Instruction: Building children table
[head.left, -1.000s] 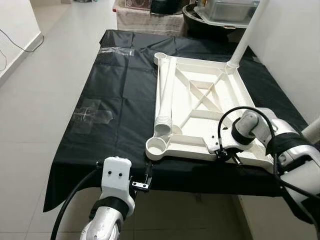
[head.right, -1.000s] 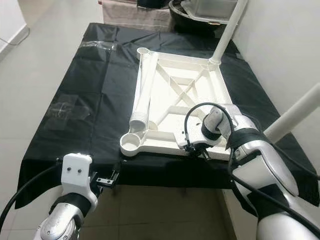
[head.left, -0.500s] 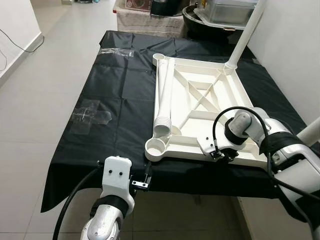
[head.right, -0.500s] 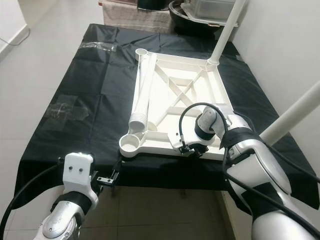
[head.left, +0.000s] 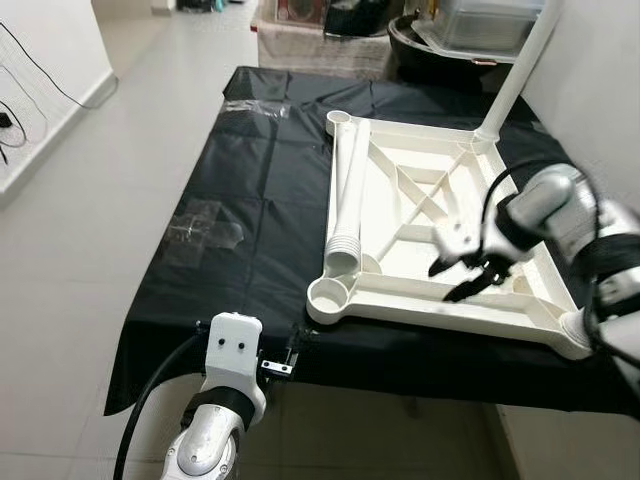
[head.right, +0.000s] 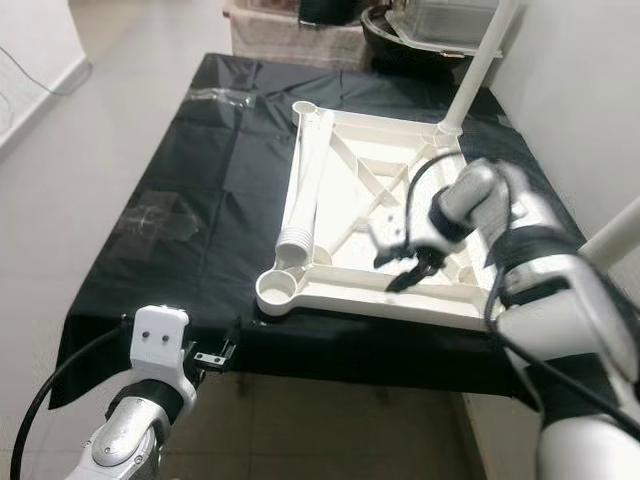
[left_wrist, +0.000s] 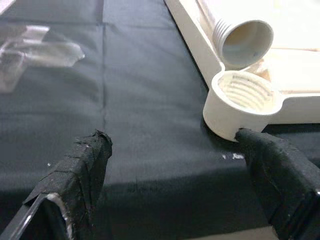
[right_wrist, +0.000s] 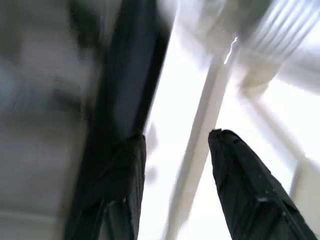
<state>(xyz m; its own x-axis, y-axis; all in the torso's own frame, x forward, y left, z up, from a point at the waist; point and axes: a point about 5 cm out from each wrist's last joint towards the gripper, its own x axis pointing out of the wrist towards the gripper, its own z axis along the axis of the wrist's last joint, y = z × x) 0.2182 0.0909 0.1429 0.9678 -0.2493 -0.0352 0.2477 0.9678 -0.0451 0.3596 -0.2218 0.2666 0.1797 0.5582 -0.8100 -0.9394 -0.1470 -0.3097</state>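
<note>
A white children's table top (head.left: 400, 290) lies upside down on a black cloth (head.left: 250, 270). One white leg (head.left: 512, 75) stands screwed into its far right corner. A loose leg (head.left: 343, 195) lies along the left rail, its threaded end (left_wrist: 243, 42) beside the empty near-left socket (left_wrist: 243, 97). Another leg (head.right: 618, 235) juts up at the near right. My right gripper (head.left: 455, 280) hovers open over the frame's ribs near the front rail, holding nothing. My left gripper (head.left: 288, 355) is low at the cloth's front edge, open, with the socket just past its fingers (left_wrist: 82, 170).
Clear tape patches (head.left: 205, 222) stick to the cloth on the left. A dark basin and a clear box (head.left: 455, 30) sit beyond the far end. A white wall (head.right: 580, 90) runs close along the right. Open tiled floor (head.left: 100, 200) lies to the left, with a cable (head.left: 40, 85) by the wall.
My right gripper has risen off the table top's front rail and swung up over the ribs. The whole view has shifted a little. The left arm has stayed put.
</note>
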